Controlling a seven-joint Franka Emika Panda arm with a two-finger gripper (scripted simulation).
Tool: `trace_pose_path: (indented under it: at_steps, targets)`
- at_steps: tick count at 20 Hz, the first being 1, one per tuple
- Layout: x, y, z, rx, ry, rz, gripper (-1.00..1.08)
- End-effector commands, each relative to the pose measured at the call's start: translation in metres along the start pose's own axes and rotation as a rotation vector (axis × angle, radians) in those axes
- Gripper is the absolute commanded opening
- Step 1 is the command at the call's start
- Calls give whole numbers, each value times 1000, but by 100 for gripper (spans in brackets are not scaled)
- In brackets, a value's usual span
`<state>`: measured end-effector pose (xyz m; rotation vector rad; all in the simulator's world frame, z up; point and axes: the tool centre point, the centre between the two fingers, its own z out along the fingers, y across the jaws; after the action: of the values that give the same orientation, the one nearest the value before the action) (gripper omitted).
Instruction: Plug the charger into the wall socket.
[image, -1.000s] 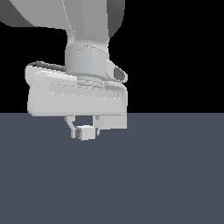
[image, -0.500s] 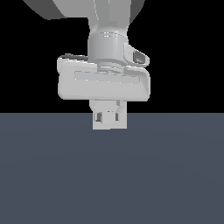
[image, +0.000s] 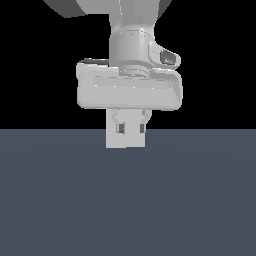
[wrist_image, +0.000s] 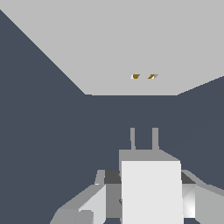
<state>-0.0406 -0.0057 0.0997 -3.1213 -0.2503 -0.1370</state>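
Observation:
My gripper (image: 131, 130) hangs from the white hand, its fingers (image: 120, 128) pointing down just above the floor. It is shut on the charger (wrist_image: 151, 188), a small white-grey cube whose two prongs (wrist_image: 132, 139) point at the wall socket (wrist_image: 131, 43). The socket is a flat light-grey panel with two small orange holes (wrist_image: 135, 76), a short gap ahead of the prongs. In the exterior view the socket (image: 125, 142) is an upright square lined up with the fingers. The charger blends into it there, so I cannot pick it out.
A dark blue-grey floor (image: 125, 200) fills the lower half of the exterior view, with black background above it. The same floor (wrist_image: 43, 131) surrounds the panel in the wrist view.
The gripper has moved towards the exterior view's right with the charger in it. It now stands lined up with the square panel, which already showed one second ago.

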Motion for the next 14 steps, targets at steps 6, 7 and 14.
trace_pose_path:
  at_steps: [6, 7, 14]
  targets:
    - [1, 0, 0, 0, 0, 3, -100]
    - [2, 0, 0, 0, 0, 3, -100]
    - [19, 0, 1, 0, 0, 3, -100]
